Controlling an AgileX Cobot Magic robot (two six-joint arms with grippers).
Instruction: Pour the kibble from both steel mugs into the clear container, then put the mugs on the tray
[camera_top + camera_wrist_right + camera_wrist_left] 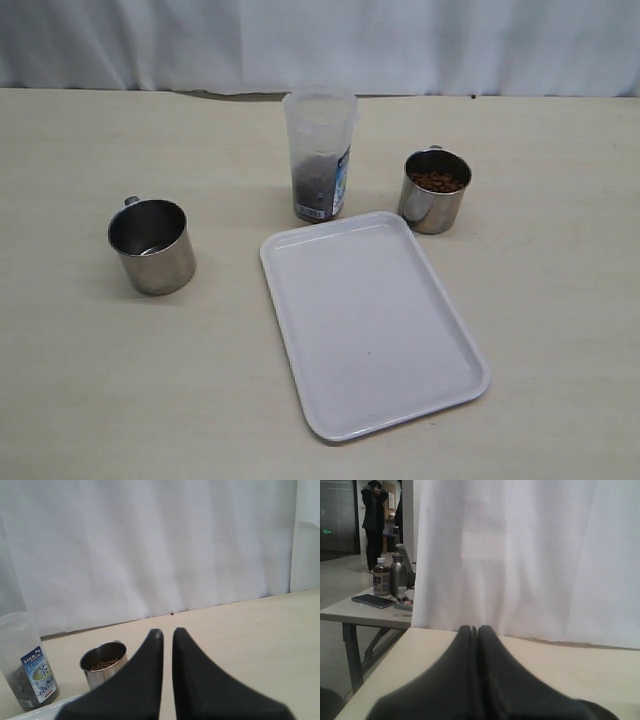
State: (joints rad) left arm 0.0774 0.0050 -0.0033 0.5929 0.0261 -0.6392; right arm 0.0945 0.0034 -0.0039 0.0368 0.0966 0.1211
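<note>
One steel mug [152, 245] stands at the left of the table, and no kibble shows inside it. The other steel mug [435, 190] stands at the right, right of the clear container, with brown kibble [436, 181] in it. The clear container [320, 155] stands upright at the back middle with dark kibble in its bottom. The white tray [370, 320] lies bare in front of it. Neither gripper appears in the exterior view. My left gripper [478, 628] is shut, its fingers touching, over bare table. My right gripper [168, 631] is all but shut, holding nothing; the filled mug [103, 670] and the container [27, 665] lie beyond it.
A white curtain [320, 40] hangs along the table's back edge. In the left wrist view the table's side edge [380, 672] shows. Beyond it a second table [365, 611] carries bottles and a phone, and a person [373, 525] stands far off.
</note>
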